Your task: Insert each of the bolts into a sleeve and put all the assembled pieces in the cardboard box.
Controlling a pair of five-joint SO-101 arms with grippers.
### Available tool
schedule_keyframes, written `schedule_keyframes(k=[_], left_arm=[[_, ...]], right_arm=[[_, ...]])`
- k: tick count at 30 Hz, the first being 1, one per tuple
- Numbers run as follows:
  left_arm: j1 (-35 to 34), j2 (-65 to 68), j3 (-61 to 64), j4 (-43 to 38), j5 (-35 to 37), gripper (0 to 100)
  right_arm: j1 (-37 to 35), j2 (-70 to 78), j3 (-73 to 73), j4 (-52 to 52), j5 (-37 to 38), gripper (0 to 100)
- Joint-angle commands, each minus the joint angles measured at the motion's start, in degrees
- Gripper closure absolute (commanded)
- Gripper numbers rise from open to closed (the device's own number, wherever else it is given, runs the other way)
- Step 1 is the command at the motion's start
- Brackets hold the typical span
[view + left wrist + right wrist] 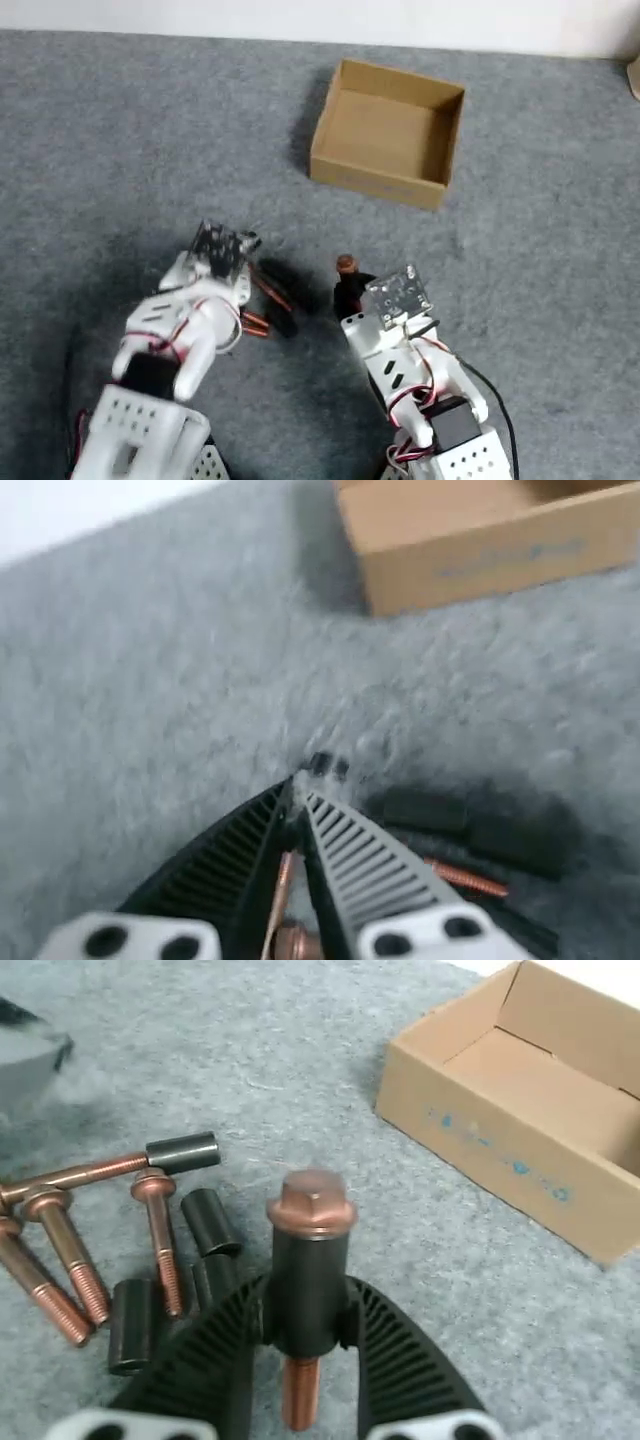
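Observation:
My right gripper (305, 1335) is shut on an assembled piece (310, 1270), a black sleeve with a copper bolt through it, held upright above the carpet; from above it shows as the assembled piece (346, 283). My left gripper (300, 795) is shut and empty, low over the carpet; in the high view the left gripper (258, 268) is left of the right one. Loose bolts (62, 1250) and black sleeves (210, 1222) lie between the arms. The empty cardboard box (388, 132) stands farther back.
One bolt (80, 1175) lies with its tip in or at a sleeve (182, 1152). Two sleeves (430, 810) and a bolt (465, 877) lie just beside the left fingers. Grey carpet (520, 250) runs open around the box.

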Motion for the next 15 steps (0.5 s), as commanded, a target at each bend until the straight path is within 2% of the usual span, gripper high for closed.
schedule_keyframes(k=[1, 9, 15], left_arm=[[-2.7, 12.9, -5.1, -5.5, 4.0, 99], [-3.6, 13.4, -4.8, -6.1, 5.0, 99], [-3.6, 13.1, -3.4, -8.3, 5.0, 99]], right_arm=[[2.9, -0.5, -1.1, -2.5, 0.2, 99.5], [7.5, 2.2, -3.0, -3.2, 0.5, 99.5], [10.2, 18.9, -16.1, -7.6, 0.5, 99.5]])
